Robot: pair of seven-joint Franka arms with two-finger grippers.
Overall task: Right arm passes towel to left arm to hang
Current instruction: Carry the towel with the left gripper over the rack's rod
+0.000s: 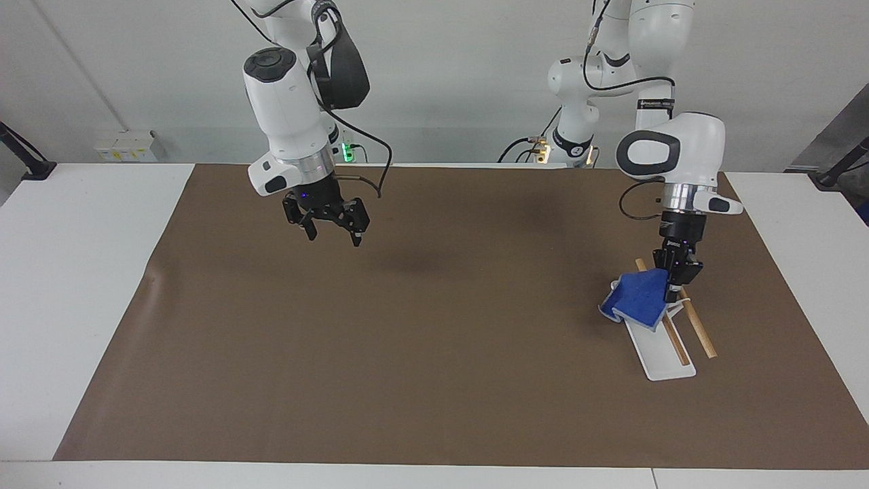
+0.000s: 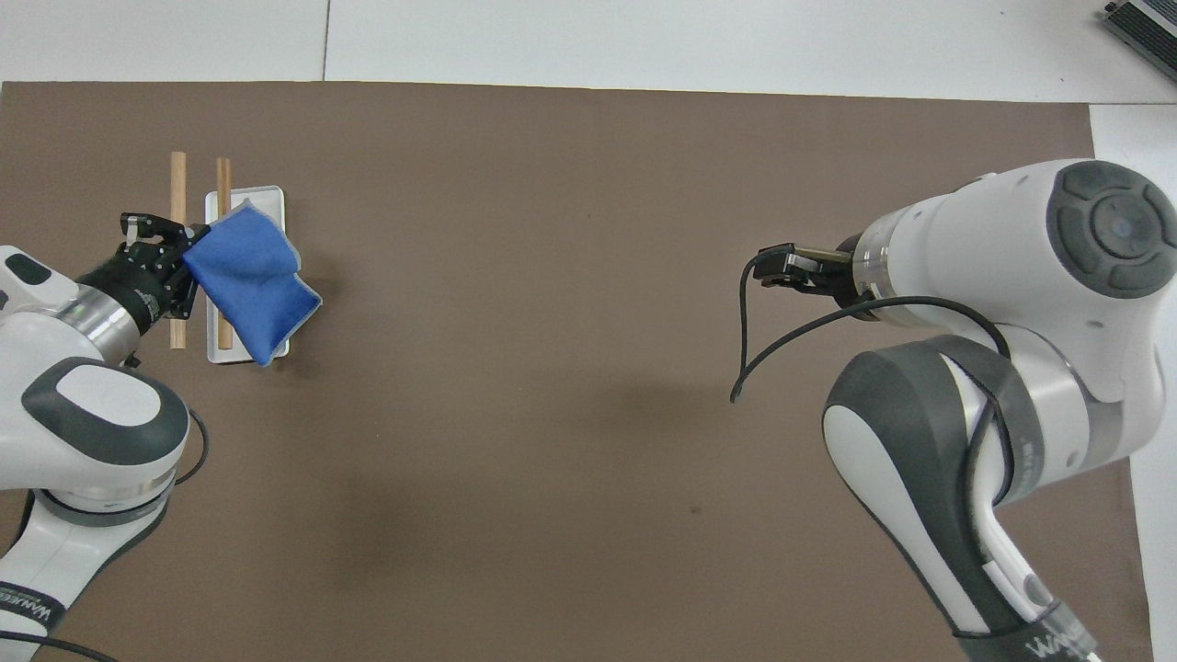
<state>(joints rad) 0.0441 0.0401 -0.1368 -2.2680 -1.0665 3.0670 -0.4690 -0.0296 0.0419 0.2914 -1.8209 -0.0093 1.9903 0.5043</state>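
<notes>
Left gripper (image 1: 673,288) pinching towel (image 1: 637,299) over rack (image 1: 669,339), right gripper (image 1: 330,227) spread open, no writing legible

Broad stretch of bare brown mat (image 1: 421,353) open between the two arms. Toward the left arm's end, crowded: white rack base (image 1: 669,367) with two raised wooden rails (image 1: 699,333), blue towel (image 1: 638,299) hanging over them, gripped by left gripper (image 1: 675,288). Toward the right arm's end, right gripper (image 1: 329,227) raised above the mat, fingers spread, black cable (image 2: 749,340) looping beside it.
</notes>
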